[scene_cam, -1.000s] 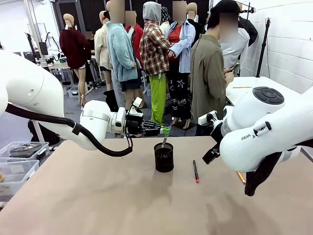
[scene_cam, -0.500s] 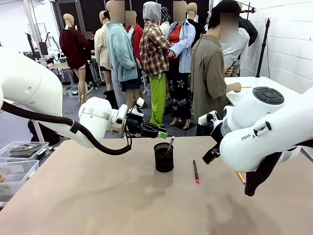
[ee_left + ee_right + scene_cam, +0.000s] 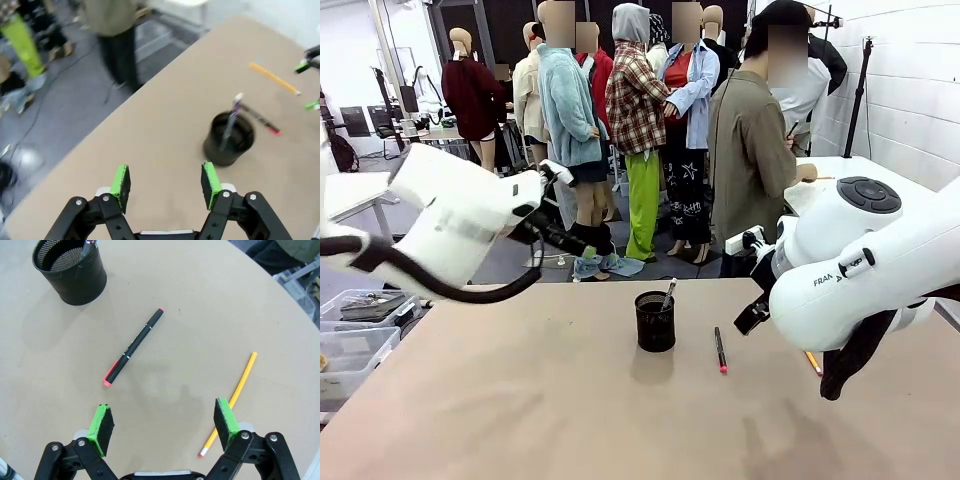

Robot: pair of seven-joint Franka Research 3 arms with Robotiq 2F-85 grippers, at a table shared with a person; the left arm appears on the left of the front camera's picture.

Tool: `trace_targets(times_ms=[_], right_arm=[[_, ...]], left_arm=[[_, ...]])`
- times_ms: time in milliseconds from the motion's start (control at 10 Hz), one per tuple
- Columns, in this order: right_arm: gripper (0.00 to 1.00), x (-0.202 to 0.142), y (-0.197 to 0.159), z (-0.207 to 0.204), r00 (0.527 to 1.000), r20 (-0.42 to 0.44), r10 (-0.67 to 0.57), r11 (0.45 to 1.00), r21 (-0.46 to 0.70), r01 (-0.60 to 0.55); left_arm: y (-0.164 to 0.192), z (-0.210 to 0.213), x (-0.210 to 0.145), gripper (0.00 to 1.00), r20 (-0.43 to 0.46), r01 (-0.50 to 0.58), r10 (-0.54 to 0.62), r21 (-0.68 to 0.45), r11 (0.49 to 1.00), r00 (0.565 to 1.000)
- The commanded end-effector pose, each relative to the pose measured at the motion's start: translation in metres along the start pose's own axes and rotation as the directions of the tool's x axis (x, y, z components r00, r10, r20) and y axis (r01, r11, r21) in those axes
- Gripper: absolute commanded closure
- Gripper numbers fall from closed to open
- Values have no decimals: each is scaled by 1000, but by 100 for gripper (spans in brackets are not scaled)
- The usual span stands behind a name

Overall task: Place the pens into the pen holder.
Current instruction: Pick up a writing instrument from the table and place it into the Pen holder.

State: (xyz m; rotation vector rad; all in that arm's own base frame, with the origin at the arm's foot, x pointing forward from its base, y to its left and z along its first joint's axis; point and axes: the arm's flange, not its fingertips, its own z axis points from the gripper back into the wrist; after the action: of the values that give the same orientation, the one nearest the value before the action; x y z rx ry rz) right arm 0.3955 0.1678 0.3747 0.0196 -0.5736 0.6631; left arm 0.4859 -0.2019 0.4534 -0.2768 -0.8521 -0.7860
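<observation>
Dropping done: left gripper (image 3: 165, 182) let go, empty jaws apart, backed off upper left. Slim silvery pen (image 3: 667, 294) leaned inside black mesh cylindrical pen holder (image 3: 655, 321), mid-frame. Black red-tipped pen (image 3: 720, 350), yellow-orange pencil (image 3: 244, 375) lay right of it, under spread-open right gripper (image 3: 165, 426); probably next.

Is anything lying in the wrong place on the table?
Yes. A black pen with a red tip and a yellow pencil lie loose on the table, outside the pen holder, where one silver pen already stands.

Legible txt: "FRAN" on right arm (image 3: 840, 285) white shell, rest of word hidden.
</observation>
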Motion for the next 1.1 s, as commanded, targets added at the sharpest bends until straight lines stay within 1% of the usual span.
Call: trace_targets(times_ms=[0, 100, 200, 400, 500, 600, 700, 800, 1000], right_arm=[[0, -1, 1, 0, 1000, -1, 0, 1000, 1, 0], [0, -1, 1, 0, 1000, -1, 0, 1000, 1, 0], [0, -1, 1, 0, 1000, -1, 0, 1000, 1, 0], [0, -1, 1, 0, 1000, -1, 0, 1000, 1, 0], [0, -1, 1, 0, 1000, -1, 0, 1000, 1, 0], [0, -1, 1, 0, 1000, -1, 0, 1000, 1, 0], [0, -1, 1, 0, 1000, -1, 0, 1000, 1, 0], [0, -1, 1, 0, 1000, -1, 0, 1000, 1, 0], [0, -1, 1, 0, 1000, -1, 0, 1000, 1, 0]], left_arm=[[5, 26, 9, 26, -360, -223, 294, 227, 948, 885], [16, 41, 3, 26, -406, -240, 366, 329, 913, 837], [23, 56, -3, 26, -464, -266, 430, 378, 887, 775], [25, 83, -11, 26, -531, -296, 518, 449, 843, 670], [29, 89, -18, 26, -571, -328, 549, 448, 831, 610], [32, 91, -25, 26, -610, -366, 561, 425, 828, 560], [33, 94, -30, 26, -604, -394, 572, 415, 820, 555], [36, 93, -34, 26, -592, -400, 563, 397, 826, 576], [40, 87, -39, 26, -549, -457, 577, 354, 816, 605]])
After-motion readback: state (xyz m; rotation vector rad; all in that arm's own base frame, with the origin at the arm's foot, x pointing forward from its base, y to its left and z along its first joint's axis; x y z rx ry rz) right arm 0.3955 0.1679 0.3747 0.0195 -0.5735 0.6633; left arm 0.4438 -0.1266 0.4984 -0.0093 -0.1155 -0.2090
